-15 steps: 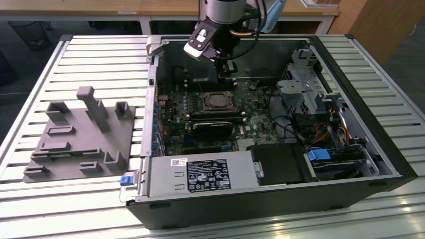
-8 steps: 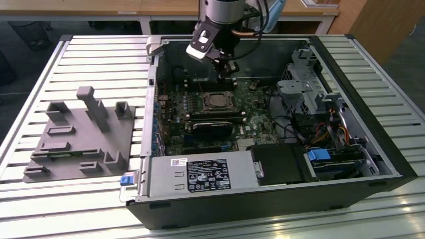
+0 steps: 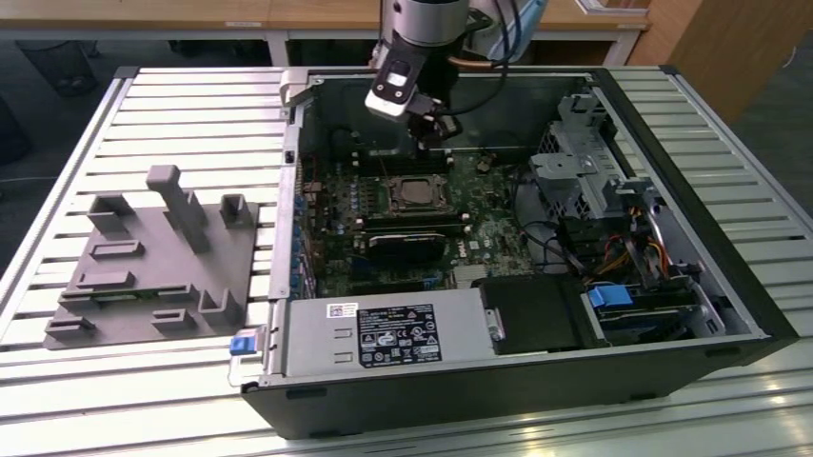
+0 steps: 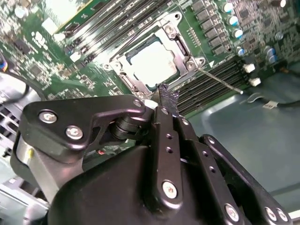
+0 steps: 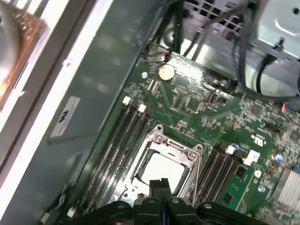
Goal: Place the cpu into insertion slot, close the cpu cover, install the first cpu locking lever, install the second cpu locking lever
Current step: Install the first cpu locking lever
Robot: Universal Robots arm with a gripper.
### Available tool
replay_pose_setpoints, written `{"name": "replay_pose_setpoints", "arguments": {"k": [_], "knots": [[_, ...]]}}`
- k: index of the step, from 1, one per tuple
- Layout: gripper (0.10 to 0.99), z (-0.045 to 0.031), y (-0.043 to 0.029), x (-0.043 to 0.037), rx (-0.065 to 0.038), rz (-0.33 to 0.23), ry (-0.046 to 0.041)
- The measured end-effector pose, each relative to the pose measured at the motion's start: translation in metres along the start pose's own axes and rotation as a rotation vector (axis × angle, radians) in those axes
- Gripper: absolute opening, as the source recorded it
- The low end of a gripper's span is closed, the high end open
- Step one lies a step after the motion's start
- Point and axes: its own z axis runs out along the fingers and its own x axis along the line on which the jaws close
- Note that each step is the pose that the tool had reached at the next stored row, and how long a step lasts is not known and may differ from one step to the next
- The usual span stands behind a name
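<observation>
Pincer (image 4: 167,96), closed, hovers above the cpu (image 4: 152,63) inside a case (image 3: 508,392) on slatted table (image 3: 190,105).

I have one gripper (image 5: 160,182) — and I count one cpu (image 5: 161,169), one cpu cover (image 4: 181,48), one computer box (image 3: 508,390), one grey block (image 3: 140,276).

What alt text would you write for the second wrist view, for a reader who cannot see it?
The black pincer, shut, has its tip at the edge of the cover, which lies over the cpu on a green board. A thin lever sticks out beside it.
</observation>
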Motion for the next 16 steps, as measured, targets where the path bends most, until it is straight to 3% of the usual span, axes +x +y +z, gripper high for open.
{"name": "replay_pose_setpoints", "arguments": {"k": [16], "knots": [[0.106, 0.0005, 0.0000, 0.0000, 0.006, -0.290, 0.0139]]}}
